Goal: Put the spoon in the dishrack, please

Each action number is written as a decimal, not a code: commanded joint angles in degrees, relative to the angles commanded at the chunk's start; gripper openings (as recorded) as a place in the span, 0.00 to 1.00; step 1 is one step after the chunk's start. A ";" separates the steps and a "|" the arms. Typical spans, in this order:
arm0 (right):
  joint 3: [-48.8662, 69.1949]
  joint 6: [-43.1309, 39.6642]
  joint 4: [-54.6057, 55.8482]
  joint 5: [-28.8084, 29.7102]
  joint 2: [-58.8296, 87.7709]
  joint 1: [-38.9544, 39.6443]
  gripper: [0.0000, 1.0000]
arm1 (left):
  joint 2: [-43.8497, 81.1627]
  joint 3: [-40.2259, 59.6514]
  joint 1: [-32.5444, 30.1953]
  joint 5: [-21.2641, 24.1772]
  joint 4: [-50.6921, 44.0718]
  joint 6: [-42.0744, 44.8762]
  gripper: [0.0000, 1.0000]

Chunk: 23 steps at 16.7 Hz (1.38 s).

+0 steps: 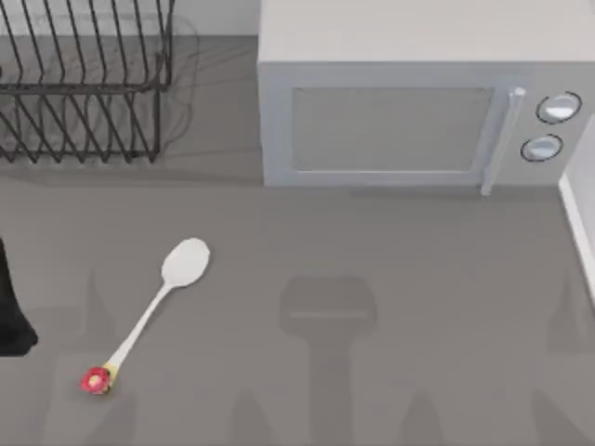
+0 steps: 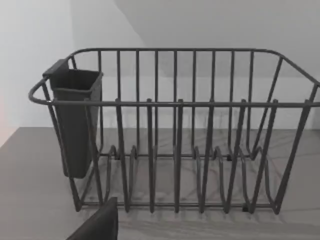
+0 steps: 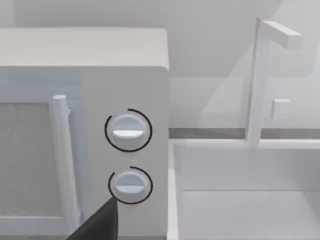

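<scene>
At the far left edge of the top view, mid-height, I've got a dark piece of my left arm (image 1: 11, 311) poking in; its fingers I can't read, so open or closed I cannot tell. Just right of it, lower left of frame, lies the slim white spoon with the red-pink flower knob (image 1: 149, 314), flat on the grey table (image 1: 418, 307), well apart from the black wire dishrack (image 1: 84, 84) up in the upper left corner. Its long axis runs diagonally: knob down-left, oval bowl up-right, pointing roughly toward the white microwave (image 1: 418, 102). My left arm is clearly nearer, so I judge it should take the handle. Right gripper's state, cannot tell.
</scene>
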 joint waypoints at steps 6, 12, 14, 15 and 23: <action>0.00 0.00 0.00 0.00 0.00 0.00 1.00 | 6.03 5.49 -1.75 0.11 -4.61 0.49 1.00; 0.00 0.00 0.00 0.00 0.00 0.00 1.00 | 32.54 24.01 -7.40 0.00 -21.17 2.42 1.00; 0.00 0.00 0.00 0.00 0.00 0.00 1.00 | 44.44 31.15 -9.68 -0.07 -27.94 3.25 1.00; 0.00 0.00 0.00 0.00 0.00 0.00 1.00 | 50.41 34.72 -10.84 -0.11 -31.36 3.67 1.00; 0.00 0.00 0.00 0.00 0.00 0.00 1.00 | 87.60 59.94 -18.77 -0.16 -54.24 6.32 1.00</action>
